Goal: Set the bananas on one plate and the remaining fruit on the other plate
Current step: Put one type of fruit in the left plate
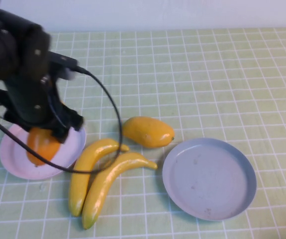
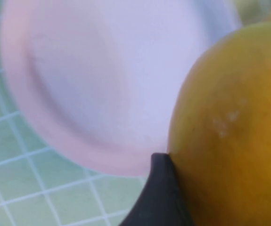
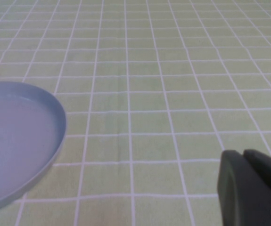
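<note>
Bright even light, soft shadows beneath fruit, left arm [image 1: 23, 74] motion-blurred, left wrist view defocused

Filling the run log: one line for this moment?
left claw: around deep orange mango over pale pink plate | right claw: shut, beside grey-blue plate

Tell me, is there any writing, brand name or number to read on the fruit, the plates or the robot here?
None: no word, label, number or sign can be read in any view.
The bananas, both mango-like fruits, the pink plate and the grey-blue plate are plain.
The checked cloth carries only lines.
The left hand, over the pink plate, and the shut right hand, beside the grey-blue plate, show no markings.
</note>
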{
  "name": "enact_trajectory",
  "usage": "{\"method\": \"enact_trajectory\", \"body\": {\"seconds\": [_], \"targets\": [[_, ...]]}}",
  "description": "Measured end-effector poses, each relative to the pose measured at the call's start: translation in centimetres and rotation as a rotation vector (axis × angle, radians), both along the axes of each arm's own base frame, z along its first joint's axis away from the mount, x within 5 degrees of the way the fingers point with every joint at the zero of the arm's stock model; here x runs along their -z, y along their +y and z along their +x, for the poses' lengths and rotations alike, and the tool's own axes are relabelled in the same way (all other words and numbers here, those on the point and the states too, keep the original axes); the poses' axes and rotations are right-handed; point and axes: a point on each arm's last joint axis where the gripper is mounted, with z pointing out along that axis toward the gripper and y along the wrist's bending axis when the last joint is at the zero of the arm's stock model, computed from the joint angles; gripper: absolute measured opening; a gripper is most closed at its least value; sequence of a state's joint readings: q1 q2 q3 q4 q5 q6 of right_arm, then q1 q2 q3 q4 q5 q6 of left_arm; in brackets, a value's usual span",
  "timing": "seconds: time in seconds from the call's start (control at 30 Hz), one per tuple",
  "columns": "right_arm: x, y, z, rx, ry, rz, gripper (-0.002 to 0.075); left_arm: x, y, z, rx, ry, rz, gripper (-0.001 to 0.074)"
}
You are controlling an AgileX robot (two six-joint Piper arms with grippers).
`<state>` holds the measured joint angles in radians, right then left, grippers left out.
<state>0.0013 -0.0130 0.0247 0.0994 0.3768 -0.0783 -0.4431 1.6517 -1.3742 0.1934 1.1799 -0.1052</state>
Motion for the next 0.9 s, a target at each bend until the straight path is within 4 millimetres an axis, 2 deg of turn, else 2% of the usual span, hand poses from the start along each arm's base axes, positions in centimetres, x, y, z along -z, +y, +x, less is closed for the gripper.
{"method": "enact_trajectory", "body": {"seconds": [0.17,0.27,0.5,0.7,0.9], "targets": [[0.0,0.0,0.0,0.000,0.000,0.000,-0.0016,0.3,4.8,2.2,-0.137,-0.022,-0.039,0.0500],[0.0,0.0,0.0,0.000,0.000,0.000,-0.0016,1.2,6.1,2.9,-0.178,0.002,-0.033,0.0500],[0.0,0.0,0.0,0.000,0.000,-0.001,-0.0015,4.8,6.5,4.7,-0.157,0.067,0.057,0.0500],[0.0,0.0,0.0,0.000,0.000,-0.001,-0.0015,5.8,6.6,5.2,-0.135,0.074,0.081,0.0500],[0.0,0.0,0.0,0.000,0.000,-0.001,-0.0015,6.3,6.3,5.5,-0.004,0.087,0.081,0.0500]]}}
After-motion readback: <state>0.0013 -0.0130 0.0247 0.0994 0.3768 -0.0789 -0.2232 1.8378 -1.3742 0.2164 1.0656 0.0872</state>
